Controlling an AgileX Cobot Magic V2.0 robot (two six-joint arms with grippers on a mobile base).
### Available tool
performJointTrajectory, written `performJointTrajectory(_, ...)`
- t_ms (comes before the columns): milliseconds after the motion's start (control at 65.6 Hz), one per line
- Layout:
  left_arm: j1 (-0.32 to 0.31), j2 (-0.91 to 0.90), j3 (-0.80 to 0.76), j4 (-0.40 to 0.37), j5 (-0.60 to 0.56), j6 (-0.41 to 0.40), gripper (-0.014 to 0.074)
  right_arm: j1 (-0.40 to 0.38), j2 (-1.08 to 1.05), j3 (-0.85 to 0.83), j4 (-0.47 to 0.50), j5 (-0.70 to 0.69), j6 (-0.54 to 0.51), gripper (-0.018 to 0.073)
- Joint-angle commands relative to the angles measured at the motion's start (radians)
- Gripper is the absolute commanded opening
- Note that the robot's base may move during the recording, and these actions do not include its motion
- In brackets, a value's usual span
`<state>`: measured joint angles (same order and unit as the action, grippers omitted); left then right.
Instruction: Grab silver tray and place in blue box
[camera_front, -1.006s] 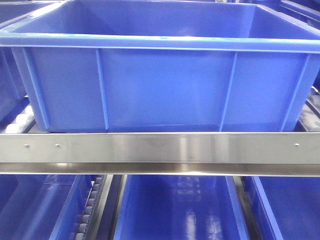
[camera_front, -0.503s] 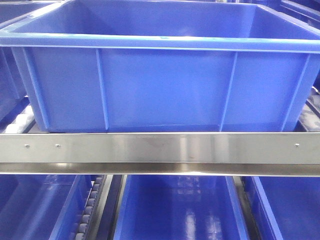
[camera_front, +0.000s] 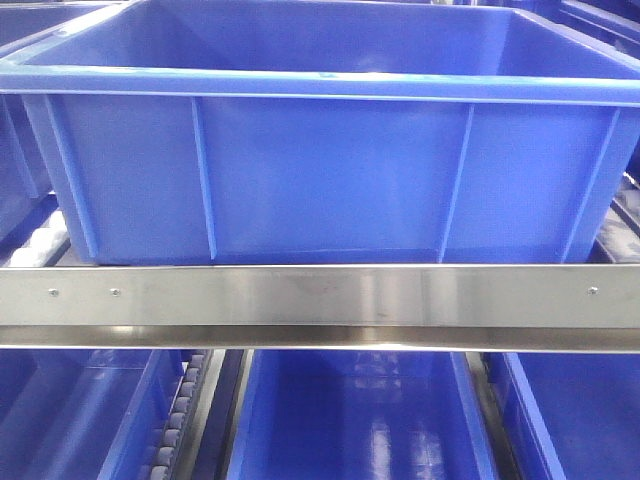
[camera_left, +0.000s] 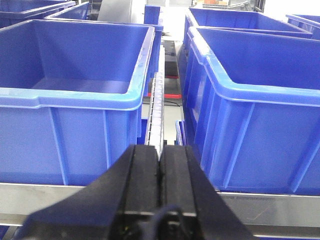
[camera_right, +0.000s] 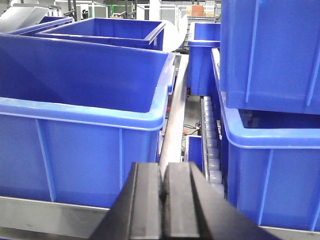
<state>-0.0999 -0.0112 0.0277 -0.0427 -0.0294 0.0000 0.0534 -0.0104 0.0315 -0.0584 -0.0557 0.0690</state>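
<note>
Left gripper (camera_left: 160, 157) pressed together, right gripper (camera_right: 162, 182) likewise, blue box (camera_front: 330, 170) unmoved since a second ago

Only the two wrist views show any of the robot's body — in each, a black gripper fills the bottom of the frame. The left gripper (camera_left: 160, 165) has two flat, matte black fingers (camera_left: 142, 175) with squared edges, broadening at 6 o'clock into a dark housing where a thin black cable loops across the middle. The right gripper (camera_right: 162, 192) looks alike — twin black slab-shaped fingers (camera_right: 145, 200) with straight faces and sloping black flanks at 5 and 7 o'clock.
</note>
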Motion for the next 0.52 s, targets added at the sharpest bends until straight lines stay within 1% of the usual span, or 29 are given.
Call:
performJointTrajectory(0, 0.003, -0.016, -0.002, -0.007, -0.082, -0.006, -0.0093, -0.006, -0.020, 0.002, -0.001, -0.086, -0.009, 0.0049)
performJointTrajectory(503, 0.003, -0.016, -0.002, -0.007, -0.082, -0.006, -0.0093, -0.006, -0.020, 0.002, -0.001, -0.086, -0.009, 0.0049)
